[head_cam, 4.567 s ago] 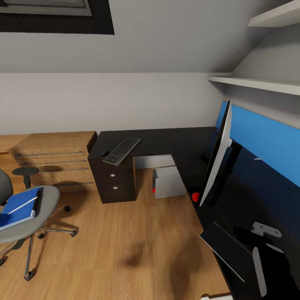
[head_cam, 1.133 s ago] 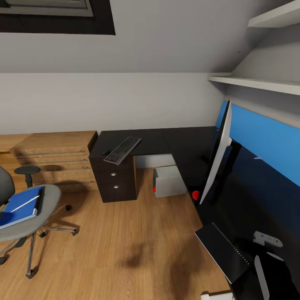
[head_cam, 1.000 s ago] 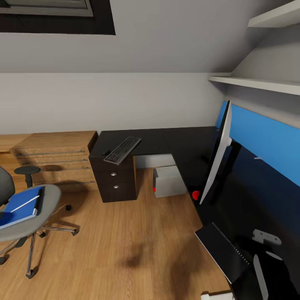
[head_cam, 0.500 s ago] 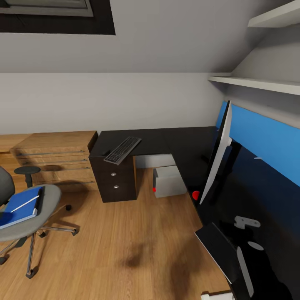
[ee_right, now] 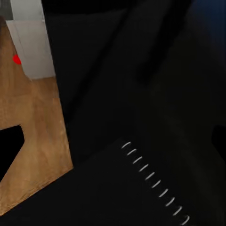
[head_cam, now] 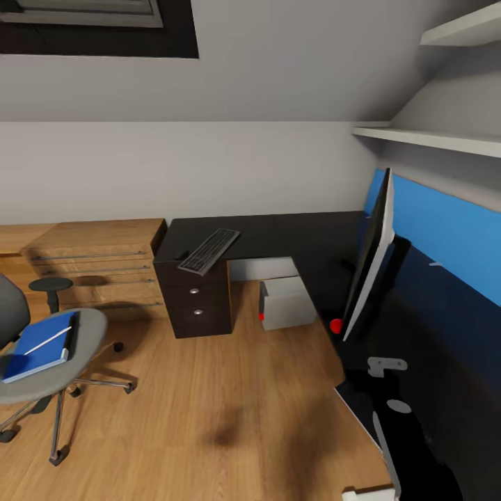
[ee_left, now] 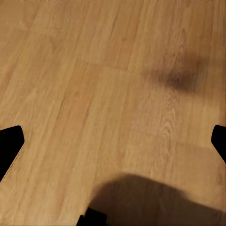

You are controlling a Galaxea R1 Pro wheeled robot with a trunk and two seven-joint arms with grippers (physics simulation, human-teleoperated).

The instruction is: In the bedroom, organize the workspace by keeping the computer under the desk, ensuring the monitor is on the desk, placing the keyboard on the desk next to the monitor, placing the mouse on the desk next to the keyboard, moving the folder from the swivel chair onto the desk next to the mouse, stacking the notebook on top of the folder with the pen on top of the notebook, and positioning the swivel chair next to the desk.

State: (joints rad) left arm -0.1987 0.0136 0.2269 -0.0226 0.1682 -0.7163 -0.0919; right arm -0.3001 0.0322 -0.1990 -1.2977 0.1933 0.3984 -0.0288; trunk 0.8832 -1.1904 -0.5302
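Observation:
The black spiral notebook (ee_right: pixel 141 188) lies on the black desk (head_cam: pixel 278 236) near its front right edge. My right gripper (ee_right: pixel 115 141) hovers just above it, open, with nothing between the fingers. In the head view my right arm (head_cam: pixel 387 364) covers most of the notebook (head_cam: pixel 351 407). The monitor (head_cam: pixel 372 254) stands edge-on on the desk, with a round red thing (head_cam: pixel 337 325) at its foot. The keyboard (head_cam: pixel 209 250) lies over the drawers. The grey computer (head_cam: pixel 287 303) sits under the desk. The swivel chair (head_cam: pixel 76 362) carries the blue folder (head_cam: pixel 38 346) with a thin white pen (head_cam: pixel 49 339). My left gripper (ee_left: pixel 113 141) hangs open over the floor.
A wooden chest of drawers (head_cam: pixel 97 268) stands against the back wall beside the desk's dark drawer unit (head_cam: pixel 195 306). White shelves (head_cam: pixel 431 139) hang above the blue panel (head_cam: pixel 452 236). Wooden floor (head_cam: pixel 209 390) lies between chair and desk.
My right arm has moved forward and to the left over the notebook, now covering more of it. The head view has shifted slightly. The other things stay where they were.

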